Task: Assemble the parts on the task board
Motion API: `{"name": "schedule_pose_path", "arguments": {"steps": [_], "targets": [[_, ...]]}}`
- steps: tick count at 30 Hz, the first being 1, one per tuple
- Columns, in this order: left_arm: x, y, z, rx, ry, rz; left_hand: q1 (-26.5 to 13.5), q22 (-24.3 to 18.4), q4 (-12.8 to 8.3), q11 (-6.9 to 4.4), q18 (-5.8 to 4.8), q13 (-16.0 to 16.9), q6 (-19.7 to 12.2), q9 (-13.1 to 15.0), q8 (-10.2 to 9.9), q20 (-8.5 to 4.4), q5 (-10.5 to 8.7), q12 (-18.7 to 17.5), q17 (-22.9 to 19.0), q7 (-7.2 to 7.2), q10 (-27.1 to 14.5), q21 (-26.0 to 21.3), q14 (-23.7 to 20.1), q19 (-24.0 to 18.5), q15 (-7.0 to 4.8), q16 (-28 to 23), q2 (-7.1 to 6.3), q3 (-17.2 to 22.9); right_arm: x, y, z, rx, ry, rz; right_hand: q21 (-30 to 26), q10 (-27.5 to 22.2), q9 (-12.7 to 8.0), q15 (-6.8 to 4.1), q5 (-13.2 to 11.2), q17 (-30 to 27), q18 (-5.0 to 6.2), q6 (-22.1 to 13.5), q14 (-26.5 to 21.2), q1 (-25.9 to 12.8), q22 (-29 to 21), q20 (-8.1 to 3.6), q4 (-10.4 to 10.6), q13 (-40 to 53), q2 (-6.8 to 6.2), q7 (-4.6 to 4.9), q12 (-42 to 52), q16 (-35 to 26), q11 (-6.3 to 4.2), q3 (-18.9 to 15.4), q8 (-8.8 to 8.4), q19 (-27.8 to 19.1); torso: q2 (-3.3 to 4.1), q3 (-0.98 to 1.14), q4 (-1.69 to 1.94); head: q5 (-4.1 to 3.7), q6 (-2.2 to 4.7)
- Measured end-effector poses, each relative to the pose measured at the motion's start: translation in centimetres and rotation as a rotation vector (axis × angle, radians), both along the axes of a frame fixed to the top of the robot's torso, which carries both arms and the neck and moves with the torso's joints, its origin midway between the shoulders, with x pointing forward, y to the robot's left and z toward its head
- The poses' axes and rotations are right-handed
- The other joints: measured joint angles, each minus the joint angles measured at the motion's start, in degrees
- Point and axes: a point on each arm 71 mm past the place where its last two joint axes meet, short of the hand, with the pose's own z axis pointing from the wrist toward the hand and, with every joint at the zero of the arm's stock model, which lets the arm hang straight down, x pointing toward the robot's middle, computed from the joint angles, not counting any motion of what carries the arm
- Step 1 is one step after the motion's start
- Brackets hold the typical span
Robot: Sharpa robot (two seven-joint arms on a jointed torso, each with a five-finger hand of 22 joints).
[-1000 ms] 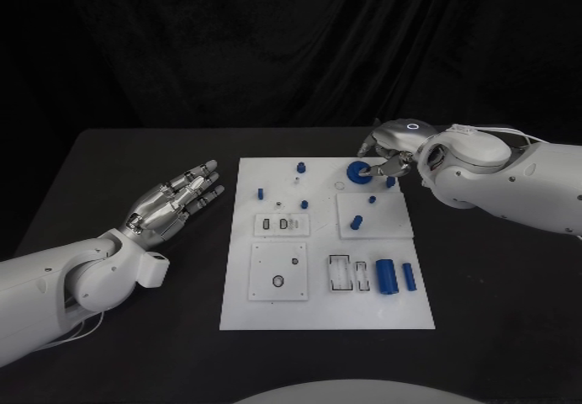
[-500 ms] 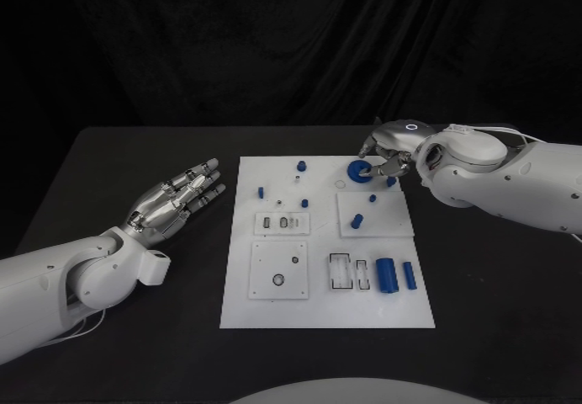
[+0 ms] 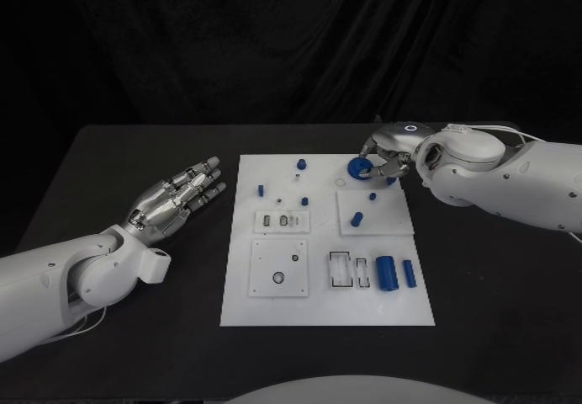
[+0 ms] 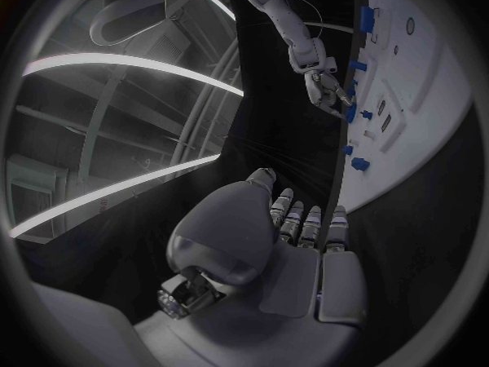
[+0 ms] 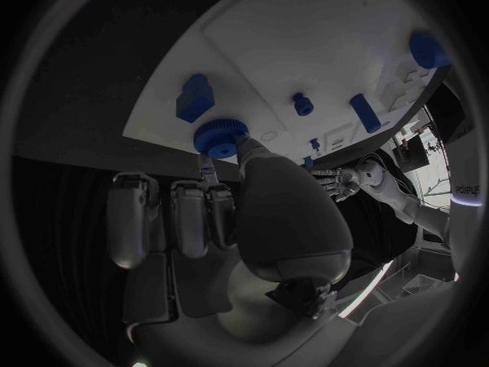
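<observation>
The white task board lies in the middle of the black table. At its far right corner my right hand pinches a blue toothed gear between thumb and a finger. The right wrist view shows that gear just over the board, with the other fingers curled below it. My left hand hovers open above the table, left of the board, holding nothing; in the left wrist view its fingers point along the board's edge.
Small blue pegs stand on the board's far half. Two blue cylinders lie near its right edge beside white slots. A blue block sits close to the gear.
My right hand's fingers have shifted slightly on the blue gear at the same spot. The left hand has stayed where it was.
</observation>
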Motion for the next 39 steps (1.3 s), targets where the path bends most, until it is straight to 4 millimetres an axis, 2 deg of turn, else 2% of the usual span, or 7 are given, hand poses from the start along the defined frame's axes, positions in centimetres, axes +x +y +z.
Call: {"name": "schedule_pose_path", "arguments": {"steps": [7, 14, 18, 20, 21, 27, 39], "targets": [[0.0, 0.0, -0.1, 0.0, 0.001, -0.002, 0.0, 0.0, 0.0, 0.0, 0.0, 0.0, 0.0, 0.0, 0.0, 0.0, 0.0, 0.0, 0.0, 0.0, 0.0, 0.0, 0.0, 0.0, 0.0, 0.0, 0.0, 0.0, 0.2, 0.3, 0.1, 0.004, -0.005, 0.006, -0.39, 0.31, 0.41, -0.21, 6.87, 0.0, 0.0, 3.73, 0.21, 2.42, 0.0, -0.25, -3.0, -0.01, -0.16, -0.37, 0.0, -0.23, -0.33, 1.32, 2.42, -0.25, 0.01, 0.02, 0.01, -0.03, -0.19], [0.0, 0.0, -0.1, -0.002, 0.002, -0.004, 0.0, -0.01, -0.16, 0.0, 0.0, 0.0, 0.0, 0.0, 0.0, 0.0, 0.0, 0.0, -0.01, 0.0, 0.0, 0.0, 0.0, 0.0, 0.0, 0.0, 0.0, 0.16, 0.0, 0.4, 0.1, 0.019, -0.017, 0.023, -0.39, 0.2, 0.27, -1.4, 14.33, 0.0, 0.0, 4.86, 0.24, 5.37, -0.01, -1.24, -4.84, -0.01, 0.18, 0.77, 0.0, -0.23, -1.66, 0.94, 3.27, 0.0, 0.03, 0.02, 0.03, 0.07, -0.21], [0.0, 0.1, -0.1, -0.001, 0.002, -0.003, 0.0, -0.01, -0.24, 0.0, 0.0, 0.0, 0.0, -0.01, 0.0, 0.0, 0.0, 0.0, -0.01, 0.0, 0.0, 0.0, 0.0, 0.0, 0.0, 0.0, 0.0, 0.24, -0.4, 0.4, 0.1, 0.038, -0.036, 0.039, -0.39, 0.19, -1.89, -1.44, 14.83, -0.01, 0.01, 4.92, 0.2, 6.74, -0.01, -1.45, -5.27, -0.01, 0.73, 0.82, 0.0, -0.23, -1.67, 0.59, 3.27, 0.21, 0.03, 0.01, 0.02, 0.2, -0.04], [0.0, 0.1, -0.1, -0.001, 0.002, -0.002, 0.0, -0.01, -0.24, 0.0, 0.0, 0.0, 0.0, -0.01, 0.0, 0.0, 0.0, 0.0, -0.01, 0.0, 0.0, 0.0, 0.0, 0.0, 0.0, 0.0, 0.0, 0.24, -0.6, 0.5, 0.1, 0.047, -0.045, 0.049, -0.39, 0.19, -2.14, -1.45, 14.84, -0.01, 0.01, 4.93, 0.19, 6.8, -0.01, -1.45, -7.57, -0.01, 0.79, 0.84, 0.0, -0.23, -1.67, 2.73, 3.27, 0.2, 0.03, 0.01, 0.02, 0.25, 0.03], [0.0, 0.1, -0.1, -0.001, 0.002, -0.002, 0.0, -0.01, -0.24, 0.0, 0.0, 0.0, 0.0, 0.0, 0.0, 0.0, 0.0, 0.0, -0.02, 0.0, 0.0, 0.0, 0.0, 0.0, 0.0, 0.0, 0.0, 0.24, -0.8, 0.6, 0.1, 0.053, -0.05, 0.058, -0.31, 0.18, -4.86, -1.45, 14.83, -0.01, 0.01, 4.93, 0.19, 6.8, -0.01, -1.45, -8.36, -0.01, 0.79, 0.84, 0.0, -0.23, -1.67, 3.37, 3.27, 0.2, 0.04, 0.01, 0.01, 0.29, 0.04], [0.0, 0.2, -0.1, -0.001, 0.003, -0.001, 0.0, 0.04, -0.24, 0.0, 0.0, 0.0, 0.0, -0.01, 0.0, 0.0, 0.0, 0.0, -0.02, 0.0, 0.0, 0.0, 0.21, 0.0, 0.21, 0.0, 0.0, 0.24, -1.4, 2.5, 1.0, 0.082, -0.081, 0.119, -0.17, 0.18, -4.88, -1.46, 14.83, -0.01, 0.01, 4.94, 0.19, 6.72, -0.01, -1.44, -8.66, -0.01, 0.86, 0.84, 0.0, -0.23, -1.68, 3.51, 3.29, 0.21, 0.04, -0.03, -0.01, 0.31, 0.07], [0.1, -0.2, -0.1, -0.003, 0.003, -0.008, 0.0, 0.04, -0.24, 0.0, 0.0, 0.0, 0.0, -0.01, 0.0, 0.0, 0.0, 0.0, 0.02, 0.0, 0.0, 0.0, 0.21, 0.0, 0.21, 0.0, 0.0, 0.23, -1.6, 9.2, 2.2, 0.11, -0.106, 0.28, -0.17, 0.09, -4.88, -1.55, 15.33, -0.01, 0.01, 4.01, 0.1, 5.85, -0.02, -1.44, -8.47, -0.01, 1.66, -0.09, 0.0, -0.23, -1.76, 3.7, 3.31, 0.2, 0.05, -0.03, 0.19, -0.02, -0.01]]}}
